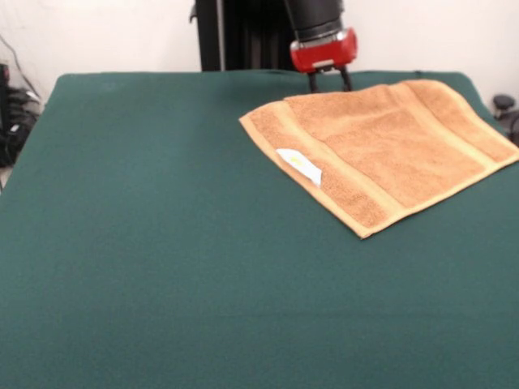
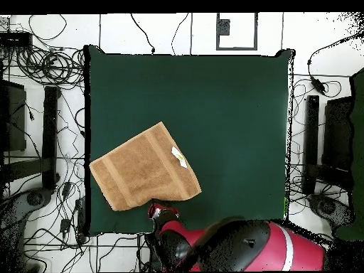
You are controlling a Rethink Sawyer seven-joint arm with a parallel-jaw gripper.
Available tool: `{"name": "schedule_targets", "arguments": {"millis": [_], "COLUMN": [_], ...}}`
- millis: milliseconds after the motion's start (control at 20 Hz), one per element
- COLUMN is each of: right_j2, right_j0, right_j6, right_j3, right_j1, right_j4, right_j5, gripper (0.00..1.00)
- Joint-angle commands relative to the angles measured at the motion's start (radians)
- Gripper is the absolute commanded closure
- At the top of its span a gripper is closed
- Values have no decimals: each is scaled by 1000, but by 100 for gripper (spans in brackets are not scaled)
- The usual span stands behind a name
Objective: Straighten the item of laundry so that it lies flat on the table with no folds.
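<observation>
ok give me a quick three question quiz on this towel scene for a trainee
1. True or false: the towel lies in the middle of the table.
2. Multiple choice: the white label sits (a) by a towel edge, (b) on the bare table, (c) in the gripper.
3. In the front view, where is the gripper relative to the towel?

Key
1. False: it lies toward one side, near the robot's edge.
2. a
3. At the towel's far edge, close to the cloth; whether it touches is unclear.
</observation>
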Motion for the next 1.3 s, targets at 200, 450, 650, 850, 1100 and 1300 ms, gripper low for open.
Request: {"name": "schedule_targets", "arguments": {"millis": [200, 450, 650, 850, 1100, 1300], "right_j2": [234, 243, 247, 254, 259, 320], "right_j0": [24, 11, 4, -5, -11, -72], "right_j6": [177, 169, 162, 156, 144, 116], "right_j3": [-385, -386, -386, -387, -388, -356], "right_j1": [167, 175, 177, 178, 177, 154], "right_j4": [256, 248, 242, 237, 224, 224], "right_j5": [314, 311, 311, 319, 326, 454], "gripper": [0, 0, 0, 0, 0, 0]}}
